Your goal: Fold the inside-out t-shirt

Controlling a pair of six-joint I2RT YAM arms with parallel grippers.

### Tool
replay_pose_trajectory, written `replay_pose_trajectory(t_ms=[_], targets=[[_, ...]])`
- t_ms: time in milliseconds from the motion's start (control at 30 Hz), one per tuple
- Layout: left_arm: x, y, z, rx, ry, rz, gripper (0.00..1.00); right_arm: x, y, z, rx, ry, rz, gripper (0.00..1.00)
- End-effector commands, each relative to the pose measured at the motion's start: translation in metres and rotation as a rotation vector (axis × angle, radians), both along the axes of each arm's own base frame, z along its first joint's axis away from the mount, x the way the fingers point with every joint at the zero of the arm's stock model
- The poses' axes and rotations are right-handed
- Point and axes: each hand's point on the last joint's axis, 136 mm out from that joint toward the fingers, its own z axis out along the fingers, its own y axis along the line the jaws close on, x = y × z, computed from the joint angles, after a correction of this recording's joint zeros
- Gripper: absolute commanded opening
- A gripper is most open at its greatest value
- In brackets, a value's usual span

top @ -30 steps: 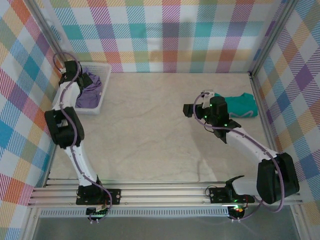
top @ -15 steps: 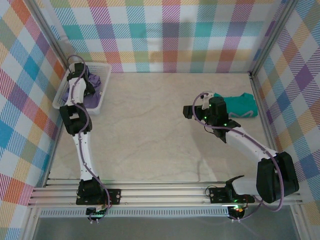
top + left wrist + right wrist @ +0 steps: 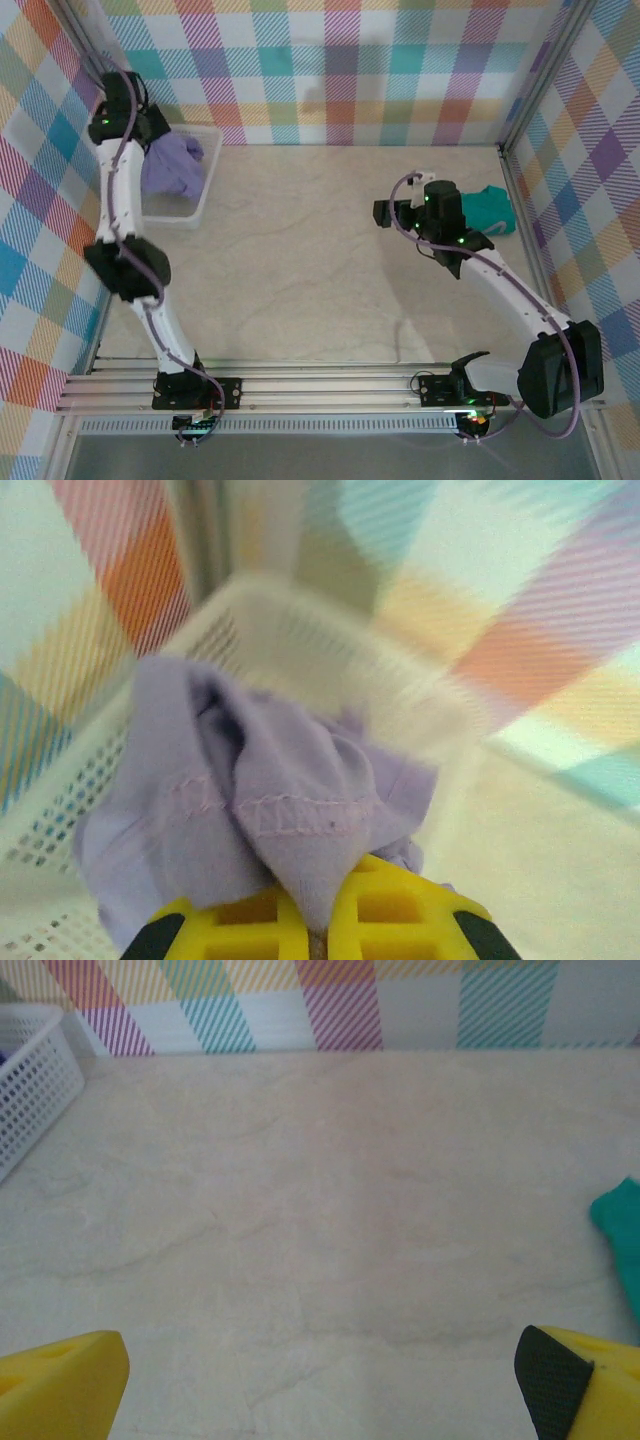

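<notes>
On my feed I see a white mesh basket (image 3: 208, 190) in the far-left corner of the pale marbled table (image 3: 300, 260), close against the plaid wall (image 3: 340, 70). Over on the right a teal-green garment (image 3: 495, 210) lies bunched on the tabletop, well apart from the basket.

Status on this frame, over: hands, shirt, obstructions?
Left hand shut on lavender t-shirt, bunched above white basket. Right hand open over table. Teal garment far right, not in the way.
</notes>
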Motion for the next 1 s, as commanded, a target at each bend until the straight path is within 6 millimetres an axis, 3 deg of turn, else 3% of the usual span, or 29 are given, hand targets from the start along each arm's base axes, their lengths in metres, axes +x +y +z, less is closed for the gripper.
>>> replay_pose_trajectory(t_ms=[0, 167, 233, 300, 367, 500, 633, 700, 767, 867, 900, 967], targets=[[-0.048, -0.075, 0.116, -0.029, -0.313, -0.185, 0.0, -0.005, -0.013, 0.026, -0.08, -0.02, -0.017, 1.0], [-0.096, -0.157, 0.153, -0.068, -0.404, -0.392, 0.0, -0.009, -0.023, 0.06, -0.089, -0.026, -0.024, 1.0], [-0.111, -0.189, 0.152, -0.105, -0.416, -0.465, 0.0, -0.015, -0.026, 0.073, -0.094, -0.023, -0.023, 1.0], [-0.12, -0.217, 0.139, -0.145, -0.403, -0.525, 0.0, -0.02, -0.029, 0.083, -0.095, -0.018, -0.022, 1.0], [-0.123, -0.238, 0.112, -0.174, -0.359, -0.542, 0.0, -0.025, -0.03, 0.084, -0.103, 0.006, -0.017, 1.0], [-0.103, -0.283, 0.024, -0.271, -0.221, -0.546, 0.01, -0.033, -0.026, 0.061, -0.112, 0.109, 0.021, 1.0], [-0.068, -0.346, -0.064, -0.325, -0.02, -0.622, 0.36, -0.043, -0.001, 0.002, -0.022, 0.301, 0.112, 1.0], [-0.057, -0.341, -0.099, -0.274, 0.088, -0.58, 0.47, -0.054, 0.013, -0.033, 0.031, 0.418, 0.154, 1.0], [-0.063, -0.313, -0.116, -0.191, 0.117, -0.506, 0.6, -0.071, 0.026, -0.065, 0.067, 0.512, 0.191, 0.99], [-0.095, -0.267, -0.125, -0.159, 0.088, -0.422, 0.94, -0.091, 0.05, -0.104, 0.109, 0.605, 0.246, 0.97], [-0.11, -0.255, -0.135, -0.17, 0.101, -0.408, 1.0, -0.093, 0.061, -0.115, 0.119, 0.626, 0.268, 0.95], [-0.135, -0.243, -0.161, -0.17, 0.165, -0.4, 1.0, -0.089, 0.078, -0.129, 0.13, 0.652, 0.3, 0.92]])
